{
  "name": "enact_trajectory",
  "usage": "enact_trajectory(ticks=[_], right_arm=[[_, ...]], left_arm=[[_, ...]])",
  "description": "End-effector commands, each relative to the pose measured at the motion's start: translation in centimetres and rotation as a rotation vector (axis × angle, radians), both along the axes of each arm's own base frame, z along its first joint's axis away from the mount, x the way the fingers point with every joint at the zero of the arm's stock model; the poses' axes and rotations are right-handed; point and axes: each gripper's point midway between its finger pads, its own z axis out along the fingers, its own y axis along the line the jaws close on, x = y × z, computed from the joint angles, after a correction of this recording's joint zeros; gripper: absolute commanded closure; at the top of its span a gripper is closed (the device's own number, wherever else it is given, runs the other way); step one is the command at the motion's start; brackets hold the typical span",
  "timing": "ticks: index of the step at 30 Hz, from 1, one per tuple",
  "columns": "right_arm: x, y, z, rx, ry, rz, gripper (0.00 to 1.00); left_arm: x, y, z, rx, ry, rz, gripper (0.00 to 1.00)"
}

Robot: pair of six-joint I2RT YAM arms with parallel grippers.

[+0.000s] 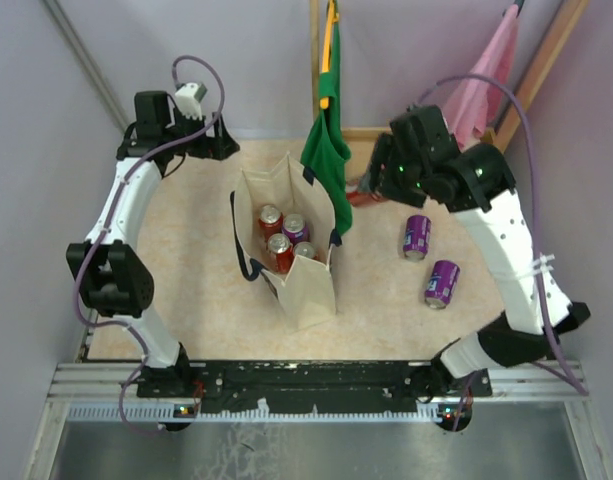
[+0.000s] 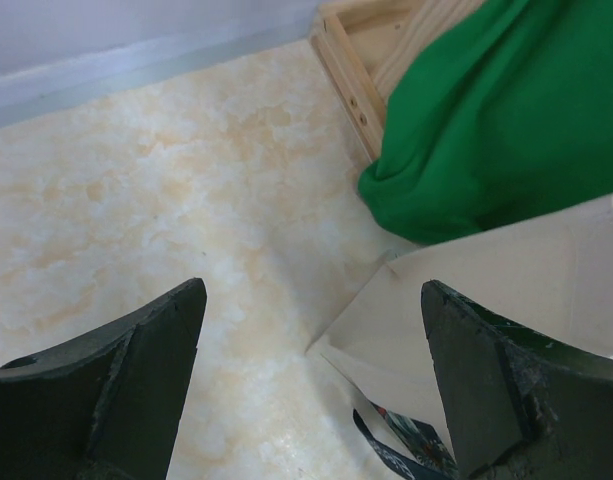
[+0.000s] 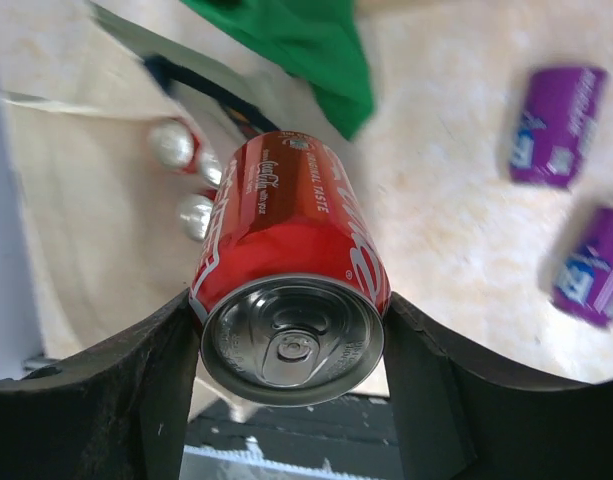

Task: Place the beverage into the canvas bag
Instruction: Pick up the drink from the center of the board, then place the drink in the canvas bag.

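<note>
Black left gripper gapes empty near the far-left corner of the canvas bag, which stands open mid-table; the right gripper, just right of it, is clamped on the red can, long axis along the fingers. Judged from here, the bag's mouth lies leftward and near.

I see a red can, cream canvas bag with navy handles, green cloth bag, marbled beige bench.
</note>
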Motion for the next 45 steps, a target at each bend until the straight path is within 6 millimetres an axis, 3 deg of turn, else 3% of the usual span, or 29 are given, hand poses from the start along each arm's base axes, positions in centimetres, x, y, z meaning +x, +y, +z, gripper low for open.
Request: enact_trajectory(ticks=[1,3,9,13,20,26,32,39,45], right_arm=[[3.8,4.3,7.4,0.125,-0.211,0.132,1.00],[4.5,5.3,8.7,0.131,-0.236,0.175,1.00],[6.4,9.7,8.3,0.164,-0.227,0.323,1.00],[5.9,11.8,7.7,0.150,-0.219,0.388,1.00],[4.0,14.8,4.8,0.062,-0.216,0.499,1.00],[2.5,15.7,1.3,-0.051,-0.190,0.593,1.00],[1.3,15.9,0.1,-0.119,-0.129,0.678,1.00],[0.7,18.3,-2.0,-0.180,-0.052,0.770,1.00],[-0.3,18.2,-3.7,-0.210,0.014,0.773,1.00]], left_arm=[[1.0,1.0,4.2,-0.029,-0.073,0.034,0.06],[1.2,1.4,4.8,-0.034,-0.085,0.047,0.06],[1.7,3.3,4.5,-0.063,-0.088,0.110,0.06],[1.7,4.3,2.9,-0.066,-0.067,0.120,0.06],[2.3,4.9,1.4,-0.046,-0.095,0.116,0.07],[1.6,4.2,-0.8,-0.055,-0.097,0.075,0.08],[0.8,3.2,-0.7,-0.089,-0.086,0.042,0.08],[0.4,2.9,-1.1,-0.075,-0.098,0.012,0.08],[-0.1,2.6,-1.4,-0.089,-0.099,0.000,0.09]])
